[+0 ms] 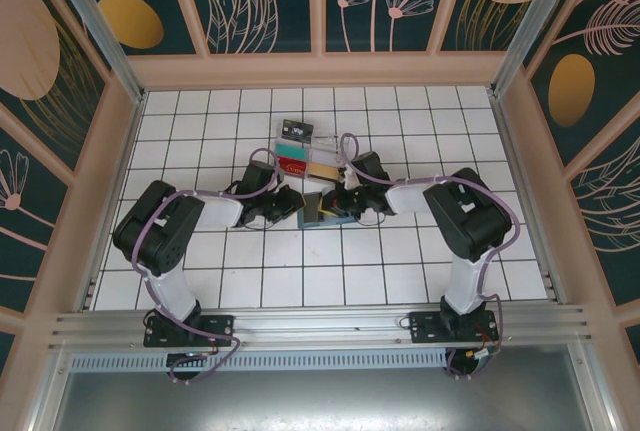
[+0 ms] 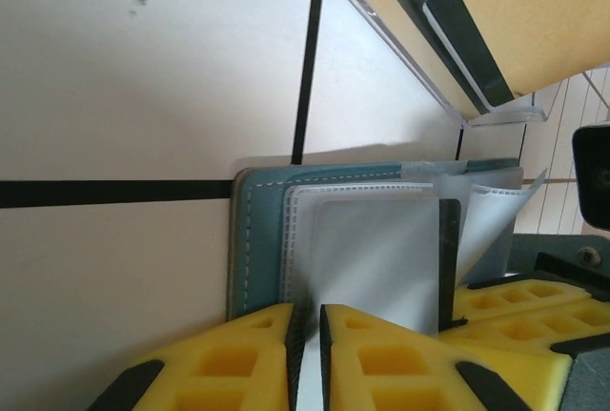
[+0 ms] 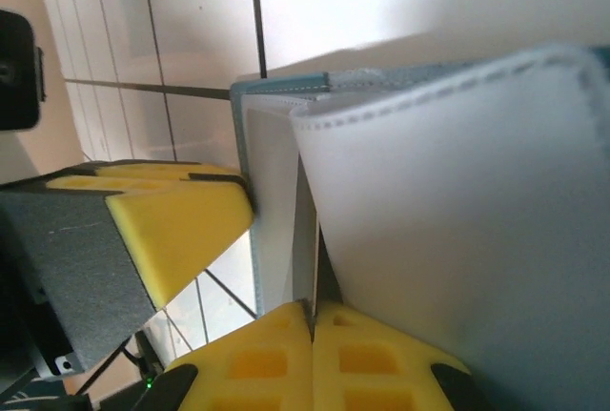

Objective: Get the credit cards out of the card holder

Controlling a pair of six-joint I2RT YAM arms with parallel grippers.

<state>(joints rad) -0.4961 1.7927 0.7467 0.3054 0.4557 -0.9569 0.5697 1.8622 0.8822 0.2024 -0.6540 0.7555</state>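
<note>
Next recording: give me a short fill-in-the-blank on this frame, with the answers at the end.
1. The card holder has a ___ outer cover.
2. The left end effector and the right end effector both have ___ fingers.
3. In the top view, the clear divided tray lies ___ from the arm bases than the card holder.
Missing words: teal; yellow; farther.

Left arm (image 1: 165, 231) and right arm (image 1: 465, 216) were bent inward, wrists low, tips close together. Left tool (image 2: 307, 314) had 2 yellow fingers (image 2: 381, 354) nearly touching, a thin slit between. Right tool (image 3: 311, 308) was fully closed.
</note>
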